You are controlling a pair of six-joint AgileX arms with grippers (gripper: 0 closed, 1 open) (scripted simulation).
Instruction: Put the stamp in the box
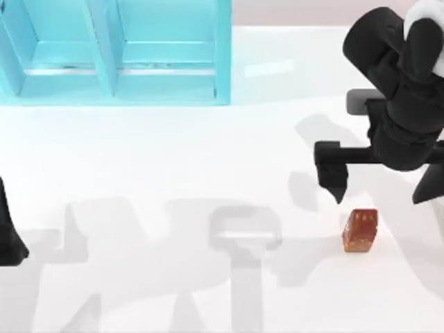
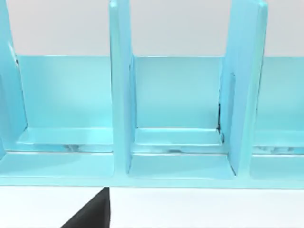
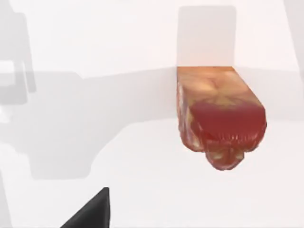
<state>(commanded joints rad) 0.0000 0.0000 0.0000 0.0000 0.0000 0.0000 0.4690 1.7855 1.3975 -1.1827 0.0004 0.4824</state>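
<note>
Right gripper [image 1: 378, 187], fingers spread, hovers just above the stamp [image 1: 360, 229] near the worktop's [image 1: 173, 166] right edge. Blue box [image 1: 114, 52] occupies the far left corner. Left gripper [image 1: 10, 236] is parked at the left edge; finger state cannot be told.

one stamp [image 1: 360, 229], one box [image 1: 114, 52], seemingly three-bayed

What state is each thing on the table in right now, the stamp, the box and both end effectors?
Small reddish-brown wood-like stamp: resting free on the white table, right side, ungrasped.
Light blue compartmented box: at the table's far left, open-topped, the compartments in view empty.
Right end effector: open, hovering just beyond the stamp, not touching it.
Left end effector: parked at the table's left edge.
</note>
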